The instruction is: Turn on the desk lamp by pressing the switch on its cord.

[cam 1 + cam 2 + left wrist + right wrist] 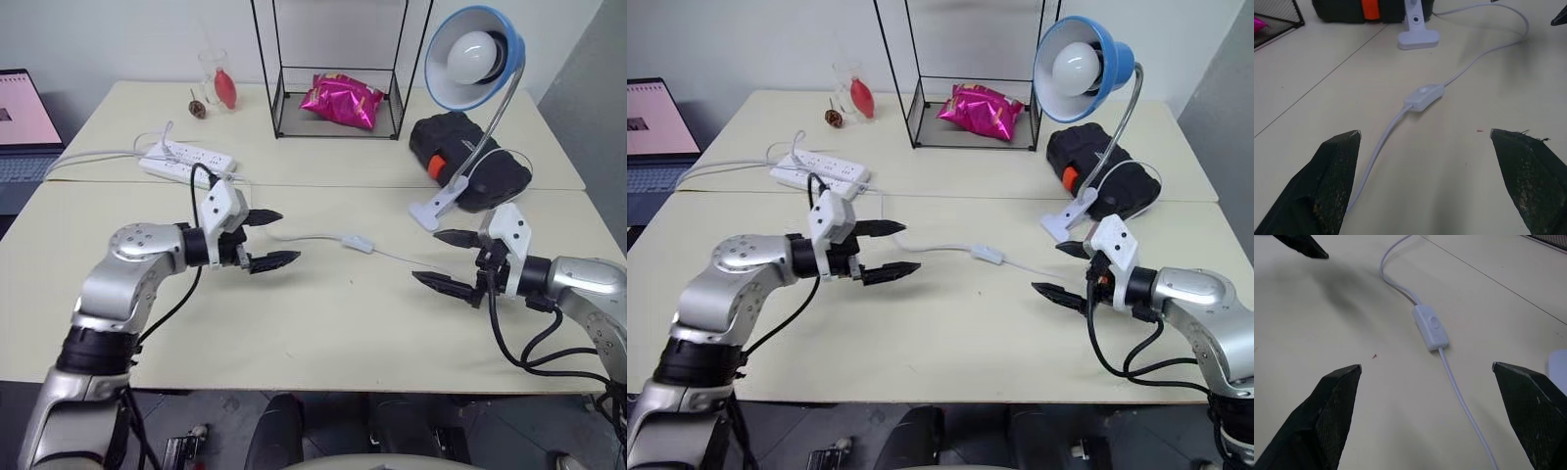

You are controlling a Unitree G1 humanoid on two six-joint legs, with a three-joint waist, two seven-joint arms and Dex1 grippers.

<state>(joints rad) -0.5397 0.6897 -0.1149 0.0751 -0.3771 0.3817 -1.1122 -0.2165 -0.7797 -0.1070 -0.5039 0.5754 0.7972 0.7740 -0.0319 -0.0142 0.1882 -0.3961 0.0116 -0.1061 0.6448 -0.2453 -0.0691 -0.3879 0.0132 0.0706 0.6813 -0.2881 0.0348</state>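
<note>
The desk lamp [475, 57], blue shade with a white bulb, stands at the right rear on its white clip base [436, 211]; the bulb looks unlit. Its thin white cord [304, 236] runs across the middle of the table. The small white switch [359, 242] lies flat on it, also seen as the switch [1424, 96] and the switch [1431, 327]. My left gripper [290, 236] is open, just left of the switch and pointing at it, above the table. My right gripper [424, 256] is open, to the right of the switch and facing it. Neither touches anything.
A white power strip [186, 160] lies at the left rear. A black wire rack [284, 98] holds a pink bag [341, 100]. A black case with an orange patch [470, 157] sits behind the clip base. A laptop [24, 117] is at far left, with a glass [217, 83] behind.
</note>
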